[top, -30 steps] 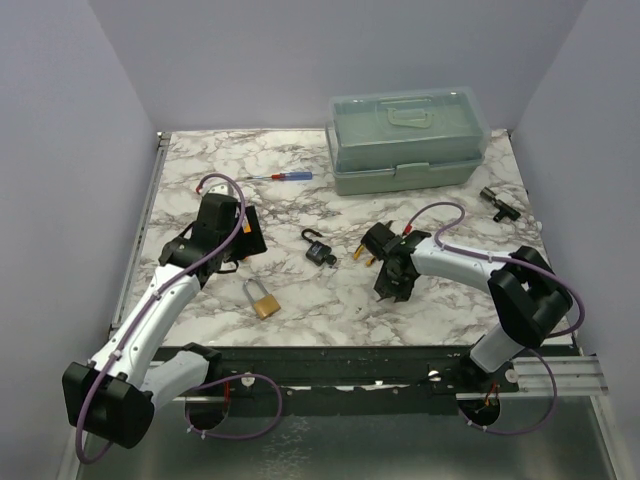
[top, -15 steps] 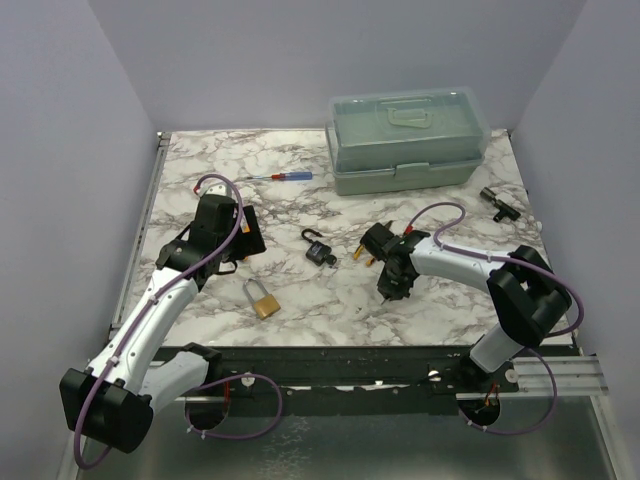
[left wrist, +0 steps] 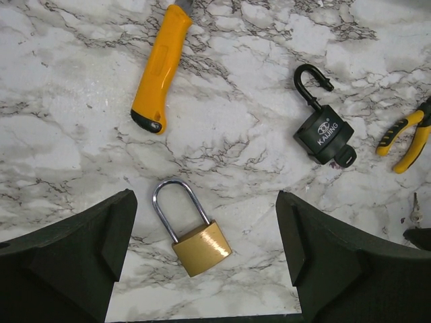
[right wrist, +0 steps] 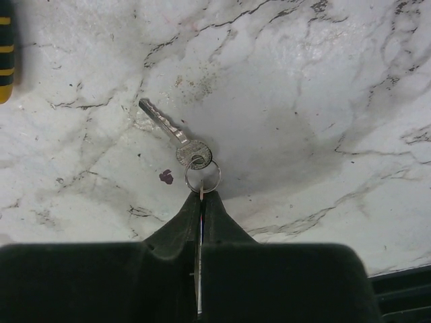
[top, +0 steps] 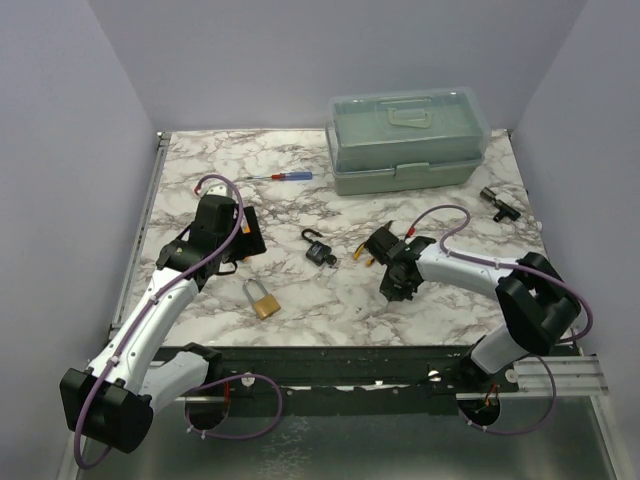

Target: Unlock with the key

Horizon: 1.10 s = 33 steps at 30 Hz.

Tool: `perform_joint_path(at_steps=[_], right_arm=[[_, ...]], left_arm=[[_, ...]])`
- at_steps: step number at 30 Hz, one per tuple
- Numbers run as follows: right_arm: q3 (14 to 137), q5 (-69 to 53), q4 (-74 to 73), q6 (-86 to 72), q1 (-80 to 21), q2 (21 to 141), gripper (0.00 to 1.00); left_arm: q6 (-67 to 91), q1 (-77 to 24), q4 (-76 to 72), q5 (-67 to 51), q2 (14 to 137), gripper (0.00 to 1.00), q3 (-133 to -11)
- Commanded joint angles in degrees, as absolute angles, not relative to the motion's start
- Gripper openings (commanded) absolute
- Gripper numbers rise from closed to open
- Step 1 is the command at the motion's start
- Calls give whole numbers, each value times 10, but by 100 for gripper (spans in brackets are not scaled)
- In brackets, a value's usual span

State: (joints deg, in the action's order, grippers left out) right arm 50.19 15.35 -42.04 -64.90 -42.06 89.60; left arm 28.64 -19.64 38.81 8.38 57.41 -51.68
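The key [right wrist: 192, 152] is a small silver bunch on a ring. One key lies flat on the marble ahead of my right gripper [right wrist: 201, 196]. That gripper is shut, with a thin metal piece of the bunch pinched edge-on between its fingertips. In the top view the right gripper [top: 393, 288] sits low on the table right of centre and hides the key. A brass padlock [left wrist: 202, 245] with a closed shackle lies below my open left gripper [left wrist: 205, 202]. A black padlock [left wrist: 323, 134] with its shackle swung open lies to the right of it.
A yellow utility knife [left wrist: 158, 67] lies beyond the brass padlock. Yellow-handled pliers [left wrist: 407, 138] lie near the right arm. A green toolbox [top: 408, 140] stands at the back, with a red-and-blue screwdriver [top: 285, 176] to its left. A small black part [top: 497, 203] lies at the right edge.
My right gripper has closed from part open to shut on the key bunch, and its wrist has shifted slightly. The left arm has not moved.
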Motion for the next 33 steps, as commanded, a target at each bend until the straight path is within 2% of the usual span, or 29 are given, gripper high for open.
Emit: perform_joint_path(at_steps=[1,8,15,18,21,33], right_arm=[[484,167,-381,-646,-423,860,0],[419,87,-191,-677,-423,734,0],[331,64,41,-761,-425,634,0],[320,74,101,-766,-426,616,0],[303,66,177,-767,-429,610,0],[261,77,392,-787,-474,624,0]], left_arm=[[269,-197,368,31,557,91,-511],[346,-197,316,-115,529,89,-482],[567,-199,88,-241,461,80,-349],[647,-203,-37,-263,444,71,-289],[702,-222,-139,-267,456,67,-252],[723,-330,-324,-223,570,50,-259]])
